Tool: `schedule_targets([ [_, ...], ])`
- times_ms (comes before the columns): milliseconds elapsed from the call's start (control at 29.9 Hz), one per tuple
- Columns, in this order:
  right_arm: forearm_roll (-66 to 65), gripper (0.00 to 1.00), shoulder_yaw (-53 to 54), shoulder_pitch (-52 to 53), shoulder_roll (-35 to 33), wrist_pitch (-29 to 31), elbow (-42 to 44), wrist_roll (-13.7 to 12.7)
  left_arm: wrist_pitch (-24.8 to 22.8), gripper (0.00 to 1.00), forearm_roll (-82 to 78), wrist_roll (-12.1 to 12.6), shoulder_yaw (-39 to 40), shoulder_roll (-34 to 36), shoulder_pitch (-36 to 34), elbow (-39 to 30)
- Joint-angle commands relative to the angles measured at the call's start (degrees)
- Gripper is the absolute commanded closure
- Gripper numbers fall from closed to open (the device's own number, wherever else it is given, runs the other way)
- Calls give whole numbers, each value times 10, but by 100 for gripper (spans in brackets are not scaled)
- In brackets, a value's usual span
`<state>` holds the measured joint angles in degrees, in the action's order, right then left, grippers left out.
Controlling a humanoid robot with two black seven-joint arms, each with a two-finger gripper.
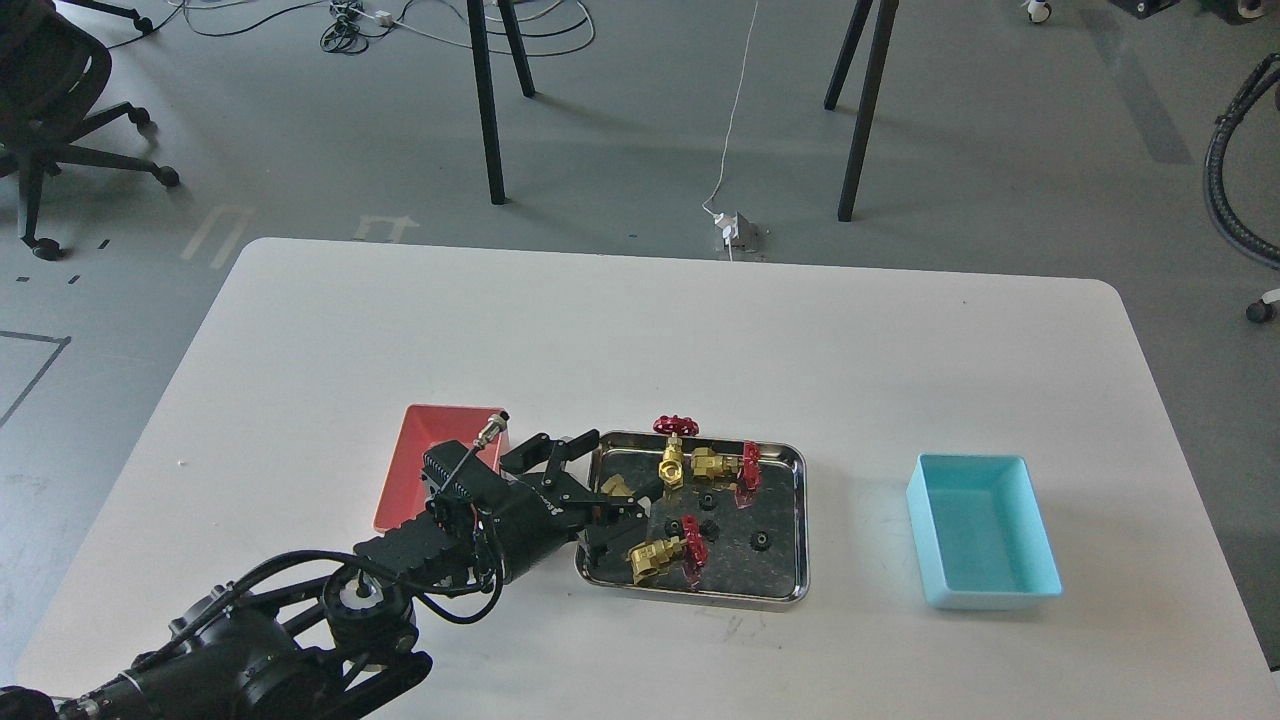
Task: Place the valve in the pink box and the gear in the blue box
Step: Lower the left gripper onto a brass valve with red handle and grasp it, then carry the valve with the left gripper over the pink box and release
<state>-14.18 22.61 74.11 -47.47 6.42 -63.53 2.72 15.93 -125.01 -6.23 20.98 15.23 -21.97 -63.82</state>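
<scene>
My left gripper [612,470] is open and low over the left end of the steel tray [700,597]. Its two fingers stand on either side of the leftmost valve [617,488], whose brass body shows between them; its red handwheel is hidden. Three more valves lie in the tray: one upright [672,458], one beside it [722,463], one at the front [658,556]. Small black gears [760,541] lie among them. The pink box [430,450] is left of the tray, partly covered by my arm. The blue box [985,530] stands empty at the right. The right gripper is out of view.
The white table [700,330] carries the tray between the two boxes. My left arm [300,620] crosses the table's front left corner. Chair and stand legs are on the floor beyond the far edge.
</scene>
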Motion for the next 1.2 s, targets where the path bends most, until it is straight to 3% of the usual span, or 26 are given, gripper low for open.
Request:
schedule_targets([
  [0, -1, 1, 0, 0, 1, 0, 1, 0, 1, 0, 0, -1, -1, -6, 1, 10],
  [401, -1, 1, 0, 1, 2, 0, 2, 0, 1, 3, 0, -6, -1, -33, 18, 44],
  [535, -1, 1, 0, 1, 2, 0, 3, 0, -3, 21, 0, -6, -1, -33, 18, 46],
  [669, -1, 1, 0, 2, 2, 0, 5, 0, -6, 32, 0, -8, -1, -32, 18, 46],
  [803, -1, 1, 0, 1, 2, -2, 5, 0, -8, 55, 0, -10, -1, -33, 24, 46],
  [903, -1, 1, 0, 1, 3, -2, 10, 0, -9, 67, 0, -10, 1, -34, 28, 45],
  [1104, -1, 1, -1, -3, 4, -2, 14, 0, -9, 81, 0, -12, 13, -29, 31, 34],
  [1171, -1, 1, -2, -5, 3, -2, 16, 0, -9, 82, 0, -12, 28, -25, 31, 21],
])
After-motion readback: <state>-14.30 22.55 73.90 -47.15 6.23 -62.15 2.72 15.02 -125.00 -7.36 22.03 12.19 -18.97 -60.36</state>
